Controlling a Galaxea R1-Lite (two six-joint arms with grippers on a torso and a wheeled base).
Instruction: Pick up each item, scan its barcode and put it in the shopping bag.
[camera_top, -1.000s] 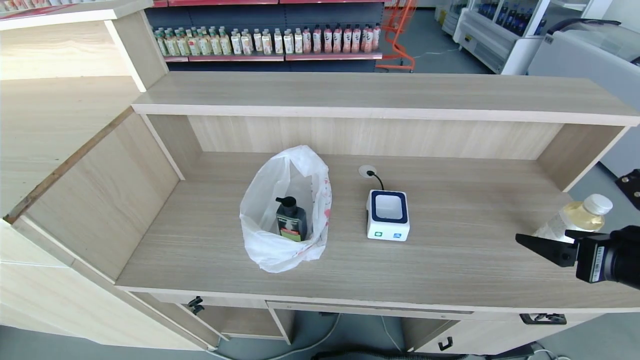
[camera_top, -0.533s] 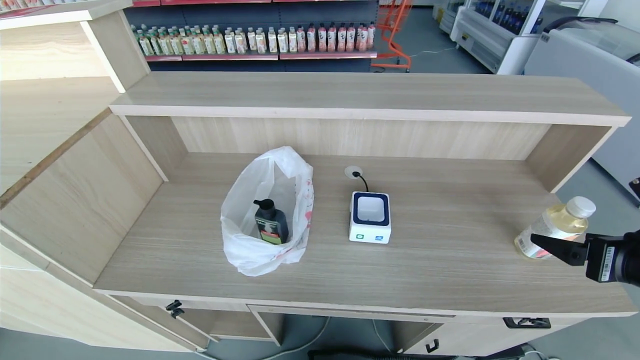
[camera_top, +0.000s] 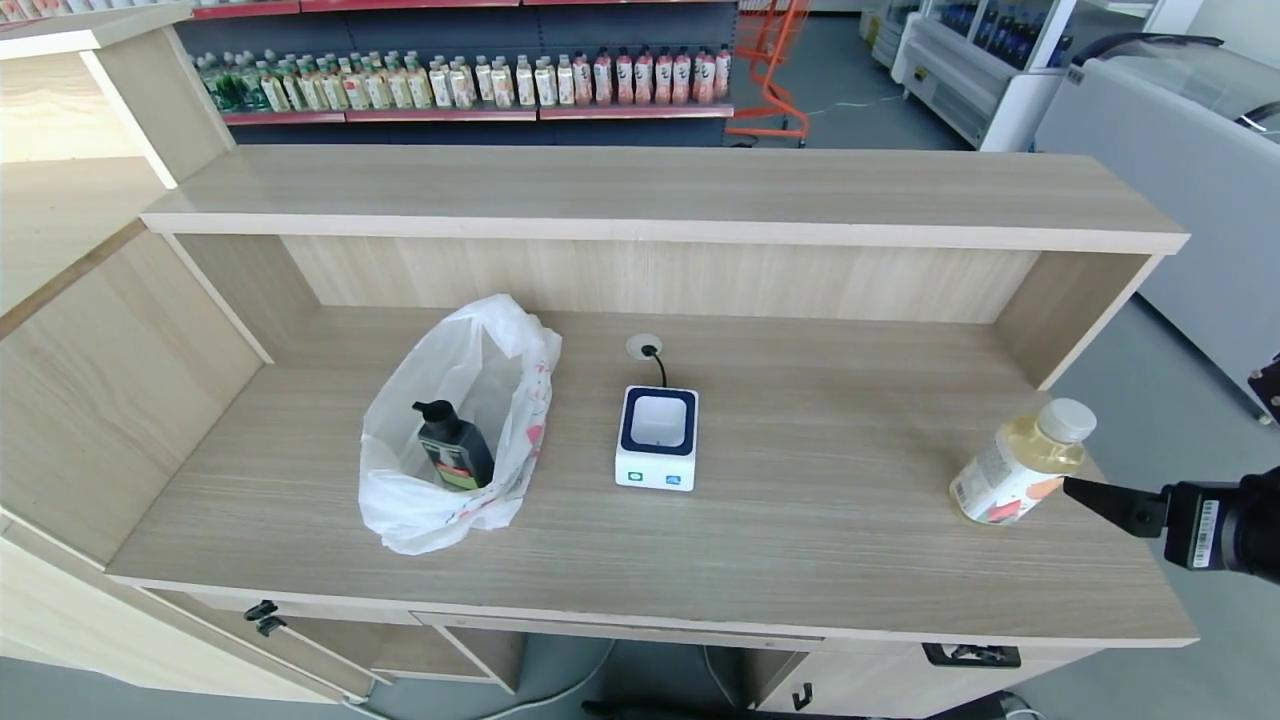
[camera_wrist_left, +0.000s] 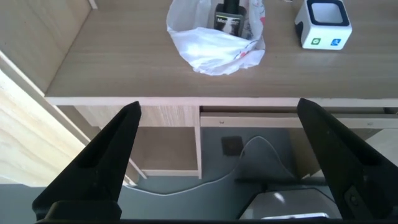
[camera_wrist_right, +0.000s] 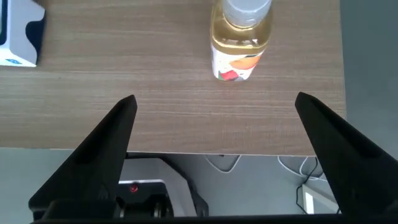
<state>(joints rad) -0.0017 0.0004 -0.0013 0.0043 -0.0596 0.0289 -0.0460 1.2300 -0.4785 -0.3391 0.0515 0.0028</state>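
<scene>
I have moved right along the counter; the bottle (camera_top: 1020, 465) stands at the counter's (camera_top: 800, 540) right end, the right gripper (camera_wrist_right: 216, 102) seemingly just short of it. Wrist views reveal it and the left gripper (camera_wrist_left: 219, 107) spread wide, empty.

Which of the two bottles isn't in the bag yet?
The white-capped yellow bottle, standing by the right pincer; the dark pump bottle sits inside the bag.

I face a pale wood-grain counter (camera_top: 800, 540) with a raised ledge (camera_top: 640, 190) along its far edge and a side panel (camera_top: 100, 420) at each end. Beyond it, a store shelf (camera_top: 460, 113) carries rows of bottles, and an orange rack (camera_top: 768, 100) stands on the grey floor (camera_top: 870, 110). At the far right are what look like white freezer cabinets (camera_top: 1140, 130). An open cubby (camera_wrist_left: 165, 143) sits under the near edge.
</scene>
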